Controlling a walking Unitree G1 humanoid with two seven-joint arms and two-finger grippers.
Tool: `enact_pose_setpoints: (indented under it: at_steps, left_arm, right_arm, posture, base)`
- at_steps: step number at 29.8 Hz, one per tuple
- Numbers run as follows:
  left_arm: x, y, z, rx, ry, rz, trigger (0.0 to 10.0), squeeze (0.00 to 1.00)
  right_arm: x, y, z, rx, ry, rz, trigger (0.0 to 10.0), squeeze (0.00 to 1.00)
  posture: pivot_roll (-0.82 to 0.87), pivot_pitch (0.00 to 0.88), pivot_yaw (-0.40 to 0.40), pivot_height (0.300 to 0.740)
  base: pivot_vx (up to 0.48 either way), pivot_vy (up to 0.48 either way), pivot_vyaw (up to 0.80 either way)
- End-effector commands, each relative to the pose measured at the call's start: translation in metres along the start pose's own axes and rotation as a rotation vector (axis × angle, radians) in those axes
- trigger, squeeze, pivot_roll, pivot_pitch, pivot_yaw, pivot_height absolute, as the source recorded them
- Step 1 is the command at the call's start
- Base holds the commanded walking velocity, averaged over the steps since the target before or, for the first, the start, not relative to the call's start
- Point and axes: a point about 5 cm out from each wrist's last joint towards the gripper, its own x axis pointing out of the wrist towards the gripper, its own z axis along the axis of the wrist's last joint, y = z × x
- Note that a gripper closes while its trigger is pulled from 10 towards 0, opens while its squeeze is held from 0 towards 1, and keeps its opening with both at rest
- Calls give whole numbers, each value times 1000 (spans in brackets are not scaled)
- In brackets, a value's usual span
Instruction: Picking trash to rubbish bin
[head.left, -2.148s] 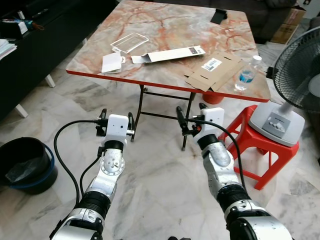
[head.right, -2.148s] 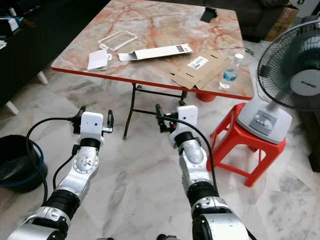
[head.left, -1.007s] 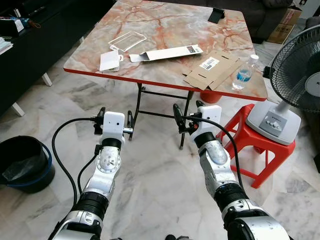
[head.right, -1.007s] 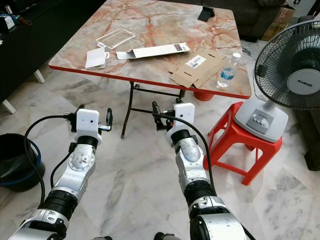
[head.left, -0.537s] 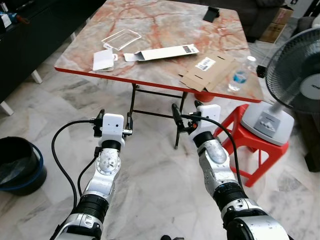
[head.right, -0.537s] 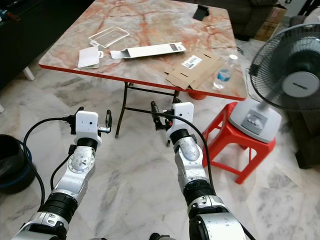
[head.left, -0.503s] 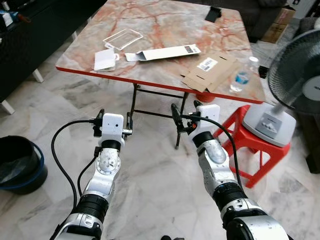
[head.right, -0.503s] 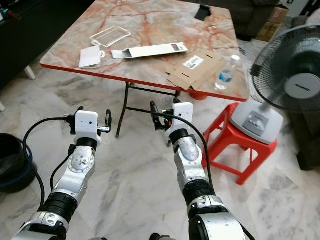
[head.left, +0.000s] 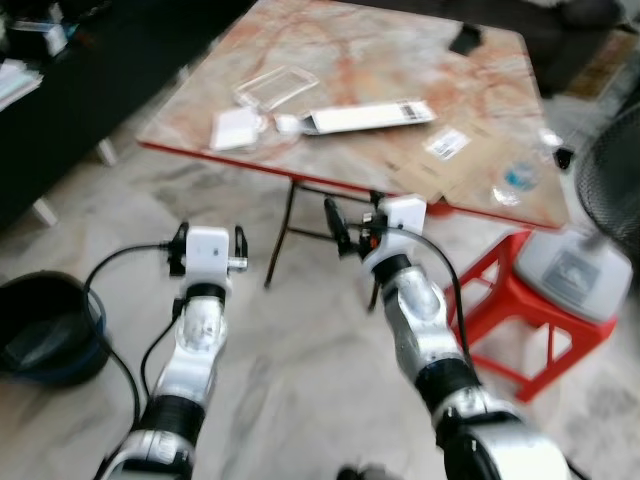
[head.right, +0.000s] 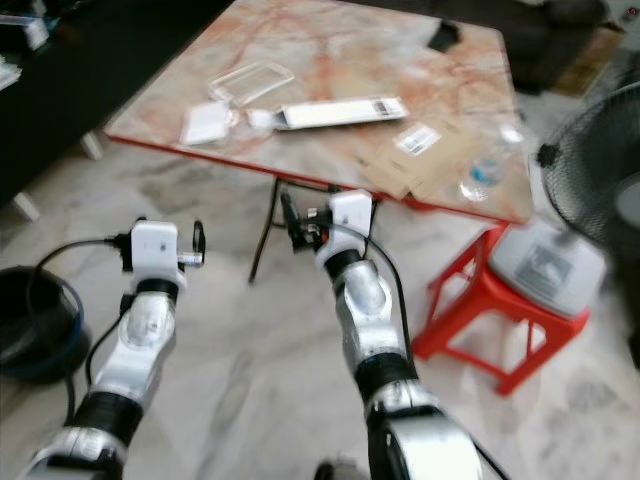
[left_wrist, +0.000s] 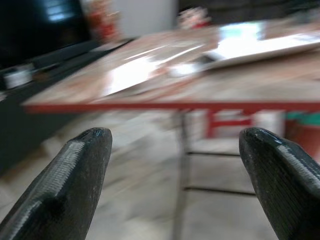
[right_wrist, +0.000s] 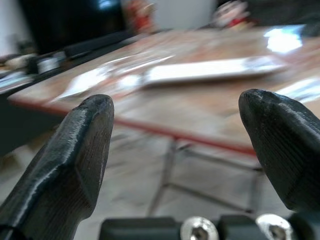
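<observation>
On the marble table (head.left: 330, 60) lie a clear plastic tray (head.left: 275, 85), a white packet (head.left: 232, 127), a long white box (head.left: 370, 115) and flat brown cardboard (head.left: 450, 165). A blurred water bottle (head.left: 518, 178) stands by the cardboard. The dark rubbish bin (head.left: 45, 330) sits on the floor to my left. My left gripper (head.left: 208, 242) and right gripper (head.left: 355, 225) hover open and empty, above and in front of the table's red edge. In the left wrist view the fingertips (left_wrist: 75, 185) are wide apart, and so are the fingertips (right_wrist: 75, 160) in the right wrist view.
A red plastic stool (head.left: 510, 310) stands to the right of the table with a grey fan (head.left: 600, 200) on it. A black phone (head.left: 465, 38) lies at the table's far side. Dark furniture (head.left: 60, 90) runs along the left. The table's metal legs (head.left: 290, 230) are just ahead.
The whole picture has swung and blurred, so the camera has moved; the table sits a little nearer. Both grippers keep the same open pose.
</observation>
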Motion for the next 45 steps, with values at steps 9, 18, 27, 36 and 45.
enact_pose_setpoints:
  at_steps: [9, 18, 27, 36, 45]
  left_arm:
    - [3, 8, 4, 17, -14, 21, 10000, 0]
    - [3, 9, 4, 18, -14, 24, 10000, 0]
    - [4, 13, 7, 27, -18, 41, 10000, 0]
    - [7, 21, 12, 52, -23, 28, 10000, 0]
    - [9, 14, 16, 57, -30, 1, 10000, 0]
  right_arm:
    - [1, 7, 1, -8, -13, 14, 10000, 0]
    - [1, 8, 1, -37, -15, 26, 10000, 0]
    - [2, 7, 0, 0, -7, 19, 10000, 0]
    - [2, 10, -8, 109, 18, -57, 10000, 0]
    - [-4, 21, -12, 52, 3, 15, 10000, 0]
  posture:
    - [87, 137, -105, 740]
    - [84, 144, -108, 740]
    - [92, 148, -95, 740]
    - [108, 145, -31, 740]
    - [110, 130, -14, 740]
  base:
    - [277, 0, 0]
    - [278, 0, 419]
    - [286, 0, 64]
    - [287, 0, 0]
    - [288, 0, 313]
